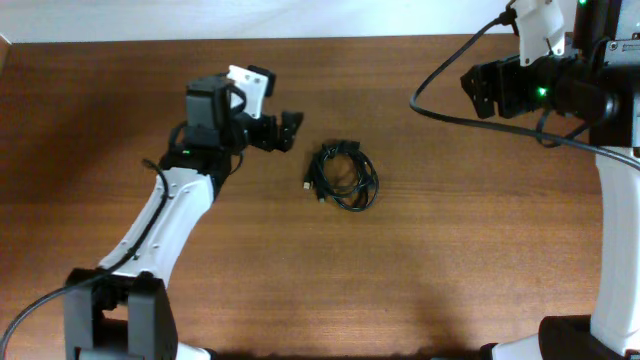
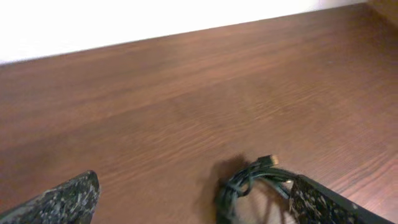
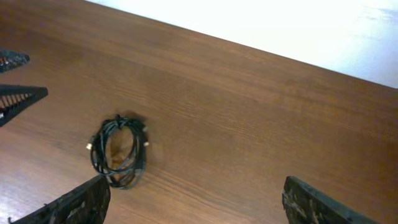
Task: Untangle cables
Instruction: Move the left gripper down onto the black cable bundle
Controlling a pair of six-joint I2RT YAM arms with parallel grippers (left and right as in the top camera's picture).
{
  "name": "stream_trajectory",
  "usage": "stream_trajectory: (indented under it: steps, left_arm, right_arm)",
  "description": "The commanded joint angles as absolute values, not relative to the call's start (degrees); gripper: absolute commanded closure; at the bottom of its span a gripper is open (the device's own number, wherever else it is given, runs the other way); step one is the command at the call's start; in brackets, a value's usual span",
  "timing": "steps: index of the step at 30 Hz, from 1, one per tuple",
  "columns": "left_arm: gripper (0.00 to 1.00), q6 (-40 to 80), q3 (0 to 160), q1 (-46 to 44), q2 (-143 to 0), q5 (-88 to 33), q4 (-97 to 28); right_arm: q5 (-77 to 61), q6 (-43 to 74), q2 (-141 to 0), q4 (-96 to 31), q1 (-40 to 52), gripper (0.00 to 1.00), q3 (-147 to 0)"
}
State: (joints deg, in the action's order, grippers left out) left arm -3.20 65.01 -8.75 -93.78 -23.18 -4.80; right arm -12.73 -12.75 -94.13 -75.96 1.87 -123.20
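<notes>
Two arms were over one wide brown table (image 1: 450, 260), folks, and nothing was gripped. The left arm (image 1: 165, 220) reached up from the near edge on the left side. The right arm (image 1: 615, 240) stood along the right edge and bent in near the far right corner.

Left tool (image 1: 292, 131): spread wide, holding nothing, pointed at the bundle and near its left side, with bare wood between them. Its own camera caught both speckled fingers (image 2: 62, 202) low at the frame's corners, and the bundle peeked in beside the right-hand one. Right tool (image 1: 472, 90): also spread, empty, up by the far edge and well apart from the bundle. Its fingers (image 3: 317, 202) framed open table.

Now the cables (image 1: 342, 176): thin black cords, wound into one loose coil with a knotted clump at the far side, flat on the table about midway between the left and right edges, slightly toward the far edge. Smallest of all, a metallic plug end (image 1: 306, 185) poked out at the coil's left, resting on the wood.
</notes>
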Motion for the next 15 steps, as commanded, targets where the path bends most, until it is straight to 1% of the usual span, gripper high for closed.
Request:
stream_trajectory:
  steps: [1,3,6,8,15]
  left_arm:
    - [0.01,-4.43,65.14,-12.4,-96.4,-22.48,-4.62]
    - [0.02,-4.69,65.14,-14.02,-99.53,-19.51,-5.56]
    - [0.01,-4.86,65.14,-14.9,-103.59,-19.94,-8.38]
    - [0.01,-7.62,65.17,-14.85,-105.25,-21.82,-11.55]
    - [0.01,-7.16,65.12,-15.2,-105.43,-20.36,-15.27]
  right_arm:
    - [-11.31,-13.5,-94.02,-75.5,1.87,0.12,-122.93]
    - [-11.29,-13.5,-94.02,-75.55,1.87,0.12,-122.93]
    - [-11.29,-13.5,-94.02,-75.83,1.87,0.12,-122.93]
    - [-11.31,-13.5,-94.02,-75.9,1.87,0.12,-122.93]
    - [-11.33,-13.47,-94.02,-77.19,1.87,0.12,-122.93]
